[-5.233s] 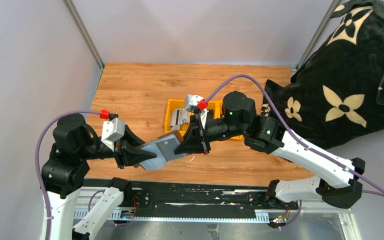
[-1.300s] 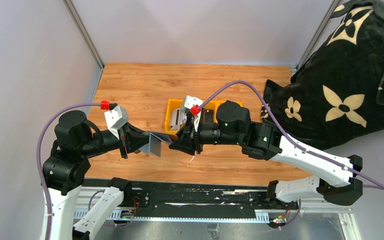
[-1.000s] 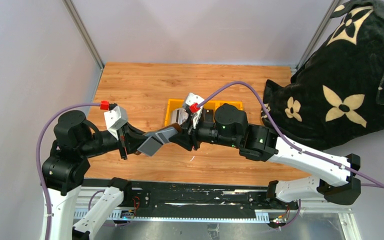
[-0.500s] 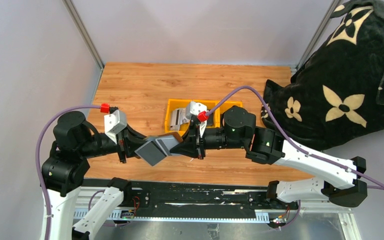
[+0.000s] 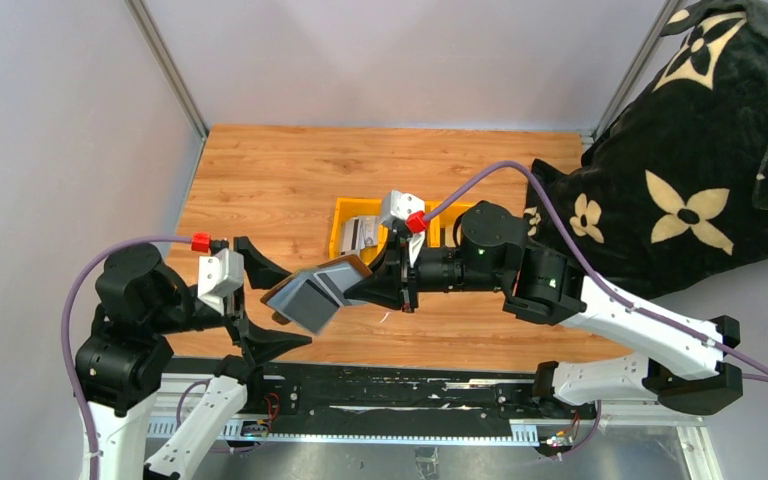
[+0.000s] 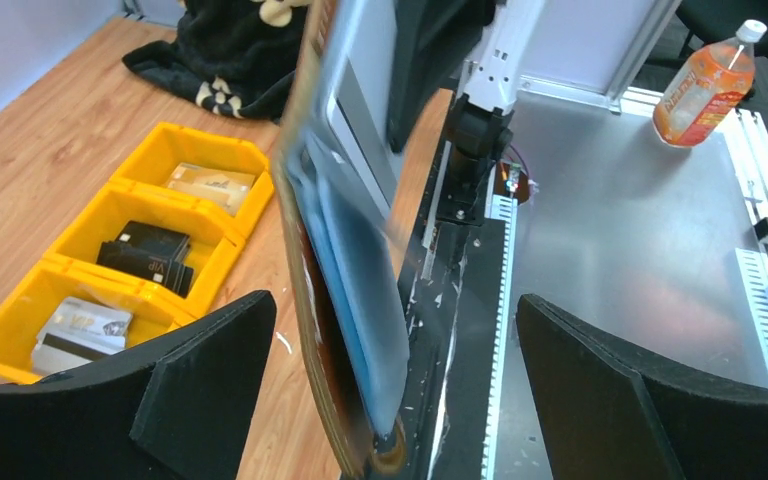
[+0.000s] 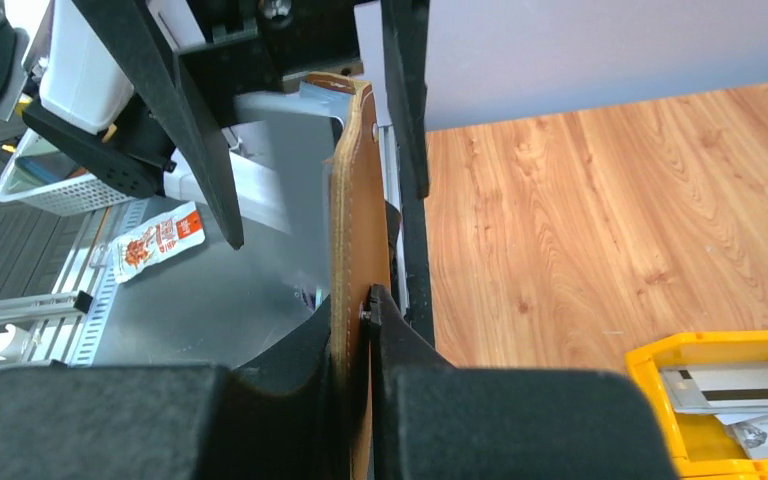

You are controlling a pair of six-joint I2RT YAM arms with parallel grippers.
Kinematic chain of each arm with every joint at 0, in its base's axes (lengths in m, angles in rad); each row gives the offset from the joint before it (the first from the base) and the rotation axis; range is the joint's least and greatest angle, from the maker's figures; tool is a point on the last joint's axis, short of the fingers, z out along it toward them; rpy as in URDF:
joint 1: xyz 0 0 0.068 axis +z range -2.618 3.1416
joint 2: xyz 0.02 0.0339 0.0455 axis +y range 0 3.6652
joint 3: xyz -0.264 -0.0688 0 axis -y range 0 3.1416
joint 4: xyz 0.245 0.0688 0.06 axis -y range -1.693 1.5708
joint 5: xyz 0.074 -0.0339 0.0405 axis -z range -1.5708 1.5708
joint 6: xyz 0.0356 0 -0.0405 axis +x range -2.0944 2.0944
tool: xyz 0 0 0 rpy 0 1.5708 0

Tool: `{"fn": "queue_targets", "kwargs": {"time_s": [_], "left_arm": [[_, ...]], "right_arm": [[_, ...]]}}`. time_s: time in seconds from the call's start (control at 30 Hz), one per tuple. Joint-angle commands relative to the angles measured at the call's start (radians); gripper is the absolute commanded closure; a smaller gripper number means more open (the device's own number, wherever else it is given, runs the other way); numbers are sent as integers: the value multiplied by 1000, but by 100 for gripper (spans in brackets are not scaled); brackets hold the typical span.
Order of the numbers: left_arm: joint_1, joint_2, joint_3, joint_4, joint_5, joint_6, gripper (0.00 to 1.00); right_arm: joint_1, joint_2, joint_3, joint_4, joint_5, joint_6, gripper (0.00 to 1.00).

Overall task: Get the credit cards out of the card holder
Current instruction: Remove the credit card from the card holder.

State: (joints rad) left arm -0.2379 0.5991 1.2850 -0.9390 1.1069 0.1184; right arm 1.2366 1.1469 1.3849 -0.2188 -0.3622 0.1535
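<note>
card holder [image 5: 310,292] open, in air just near side of yellow bin [image 5: 338,214]. right gripper [image 7: 365,300] clamped on brown edge. left gripper [image 6: 395,300] spread wide around it, probably not touching. credit cards [image 5: 363,236] lying in bin.

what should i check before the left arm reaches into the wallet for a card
1. Right gripper holding the wallet: ok, jaws shut on its brown edge.
2. Left gripper free: ok, jaws wide open on either side of the wallet, not touching it.
3. Wallet unfolded: ok, grey inside shows in the top view.
4. Slots holding something to pull: cannot tell, the inside is blurred in the left wrist view.
5. Bin within view for the drop: ok, cards lie in all three compartments.
</note>
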Motion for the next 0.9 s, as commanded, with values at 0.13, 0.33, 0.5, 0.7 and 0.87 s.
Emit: {"fn": "queue_targets", "kwargs": {"time_s": [0.13, 0.33, 0.5, 0.7, 0.87], "left_arm": [[-1, -14, -21, -5, 51, 4, 0], [-1, -9, -48, 105, 15, -124, 14], [-1, -34, -130, 308, -20, -353, 48], [-1, -55, -166, 368, -40, -439, 57], [-1, -64, -168, 383, -27, -455, 57]], "right_arm": [[-8, -13, 74, -21, 51, -13, 100], [-8, -17, 44, 59, 17, 24, 100], [-8, -45, -52, 200, 7, 94, 100], [-8, -111, -227, 486, 71, 210, 100], [-8, -139, -277, 528, 127, 234, 100]]}}
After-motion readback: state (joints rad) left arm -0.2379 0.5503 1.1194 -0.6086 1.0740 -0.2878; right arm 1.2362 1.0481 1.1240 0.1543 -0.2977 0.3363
